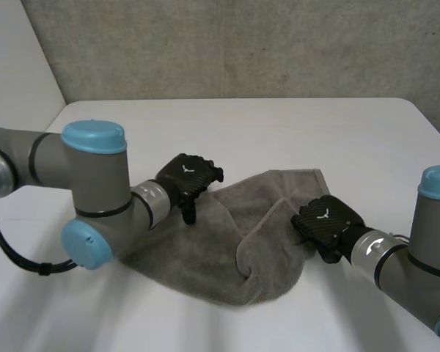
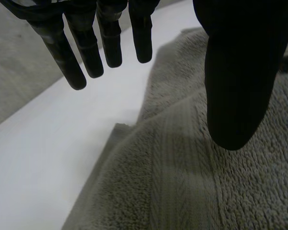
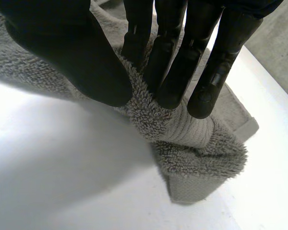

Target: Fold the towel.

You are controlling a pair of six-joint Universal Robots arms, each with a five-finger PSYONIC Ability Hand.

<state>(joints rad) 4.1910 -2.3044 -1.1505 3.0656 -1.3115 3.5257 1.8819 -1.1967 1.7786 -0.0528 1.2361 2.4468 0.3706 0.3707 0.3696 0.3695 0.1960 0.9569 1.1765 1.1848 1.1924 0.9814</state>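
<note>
Towel [image 1: 220,253] lies rumpled on the white table [image 1: 279,125], bunched along its near side, with no clean fold in it.

Left hand [image 1: 189,174] is at the towel's far edge. Its fingers [image 2: 110,43] are straight over bare table just off the hem, the thumb is above the pile, and it grips nothing.

Right hand [image 1: 324,218] is at the towel's right edge, thumb and fingers [image 3: 170,72] pinching up a ridge of cloth.

Judgement: early stage. One side is gripped, and the flattening and the fold itself are yet to be done.
</note>
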